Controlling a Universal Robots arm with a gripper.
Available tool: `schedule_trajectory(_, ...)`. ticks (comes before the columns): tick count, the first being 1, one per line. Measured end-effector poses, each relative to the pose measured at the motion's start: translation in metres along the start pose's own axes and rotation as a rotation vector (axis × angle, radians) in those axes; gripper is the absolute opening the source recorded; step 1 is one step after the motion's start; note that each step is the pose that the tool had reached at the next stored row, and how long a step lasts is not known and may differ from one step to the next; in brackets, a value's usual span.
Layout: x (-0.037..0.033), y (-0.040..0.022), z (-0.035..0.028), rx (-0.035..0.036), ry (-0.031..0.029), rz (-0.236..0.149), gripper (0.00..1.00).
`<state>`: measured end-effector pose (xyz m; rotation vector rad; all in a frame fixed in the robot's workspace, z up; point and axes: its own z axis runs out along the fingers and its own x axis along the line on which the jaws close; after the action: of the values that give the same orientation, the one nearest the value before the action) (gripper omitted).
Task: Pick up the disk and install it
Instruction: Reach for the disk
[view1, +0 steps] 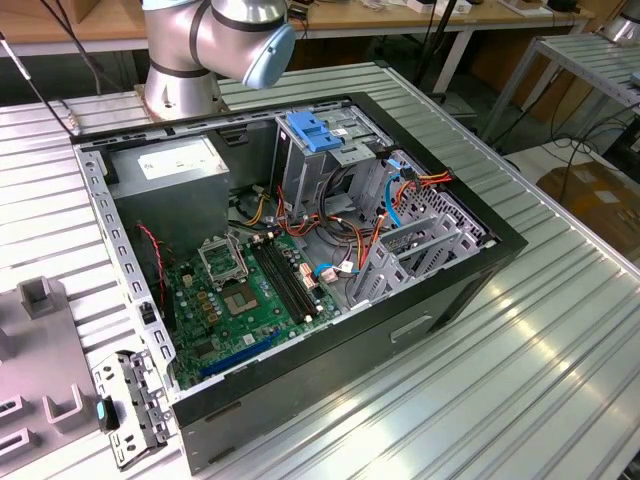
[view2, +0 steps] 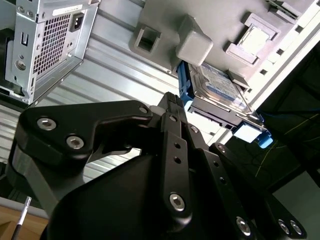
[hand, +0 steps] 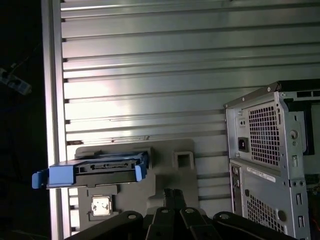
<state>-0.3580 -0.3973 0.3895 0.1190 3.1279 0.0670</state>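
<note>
Disk (hand: 102, 167) rests on the grey holder (hand: 167, 172), apart from the closed, empty pincer (hand: 173, 193).

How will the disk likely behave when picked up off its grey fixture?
The disk looks like a rigid metal slab, so probably stiff and heavy for its size. Its smooth blue carrier rail may be slippery, and drives are likely shock-sensitive.

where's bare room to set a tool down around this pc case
Bare: the ribbed table on the exterior view's right of the computer case. Crowded: inside the case, among cables and motherboard, and the grey fixture plate where the disk sits.
</note>
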Motion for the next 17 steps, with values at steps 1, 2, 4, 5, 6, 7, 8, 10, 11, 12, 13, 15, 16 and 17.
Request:
schedule_trajectory(1, 0.0024, -0.0002, 0.0, 0.0, 0.0, 0.0, 0.11)
schedule_trajectory(2, 0.0061, -0.0002, 0.0, 0.0, 0.0001, 0.0, 0.11)
schedule_trajectory(4, 0.0102, -0.0004, -0.0001, 0.0, 0.0001, 0.0, 0.11)
schedule_trajectory(5, 0.0126, -0.0004, 0.0, 0.0, 0.0001, 0.0, 0.11)
schedule_trajectory(6, 0.0144, -0.0004, -0.0001, 0.0, 0.0002, 0.0, 0.11)
schedule_trajectory(7, 0.0162, -0.0005, 0.0, 0.0, 0.0001, 0.0, 0.11)
schedule_trajectory(8, 0.0189, -0.0006, 0.0, 0.0, 0.0003, 0.0, 0.11)
schedule_trajectory(10, 0.0234, -0.0009, 0.0, 0.0, 0.0004, 0.0, 0.11)
schedule_trajectory(11, 0.0248, -0.001, 0.0, 0.0, 0.0006, 0.0, 0.11)
schedule_trajectory(12, 0.0271, -0.0012, 0.0, 0.0001, 0.0008, 0.0, 0.11)
schedule_trajectory(13, 0.0289, -0.0013, 0.0, 0.0001, 0.0009, 0.0, 0.11)
schedule_trajectory(15, 0.032, -0.0015, 0.0, 0.0001, 0.0012, 0.0, 0.11)
schedule_trajectory(16, 0.0335, -0.0016, 0.0, 0.0001, 0.0013, 0.0, 0.11)
schedule_trajectory(17, 0.0349, -0.0017, 0.0, 0.0001, 0.0014, 0.0, 0.11)
